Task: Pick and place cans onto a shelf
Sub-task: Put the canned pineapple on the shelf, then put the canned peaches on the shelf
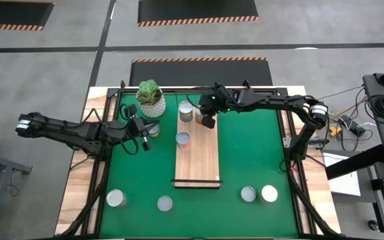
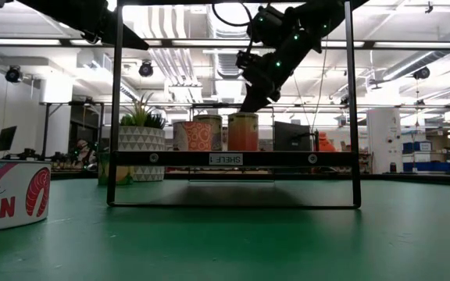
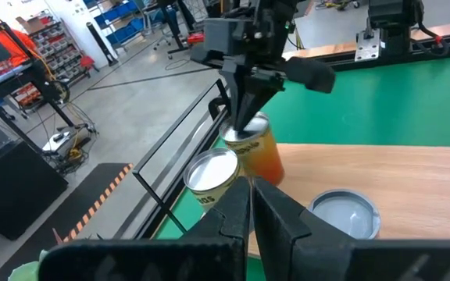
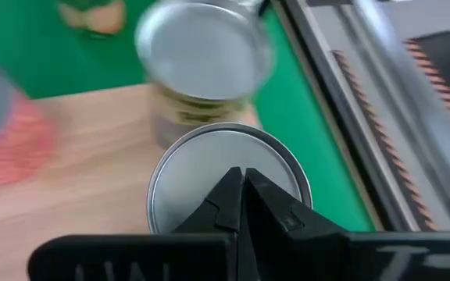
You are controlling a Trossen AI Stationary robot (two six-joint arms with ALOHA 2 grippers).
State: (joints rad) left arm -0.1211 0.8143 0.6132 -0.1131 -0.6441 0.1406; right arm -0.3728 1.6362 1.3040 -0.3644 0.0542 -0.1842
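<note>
Directly under the closed right claw (image 4: 241,191), orange can (image 4: 229,176), on shelf (image 1: 197,160)

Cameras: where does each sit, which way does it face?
High: overhead, straight down; both arms, shelf.
Low: table height, level across the mat; right gripper above the orange can.
Left wrist: past the shut left gripper toward the shelf.
Right wrist: shut right gripper over a can top.
Shared: left wrist and low both show the right gripper at the orange can.

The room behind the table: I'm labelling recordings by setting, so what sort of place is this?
Likely a robotics lab or industrial workshop: hazard-striped floor mats, exposed ceiling ducts and strip lights, and storage racks with bins.
</note>
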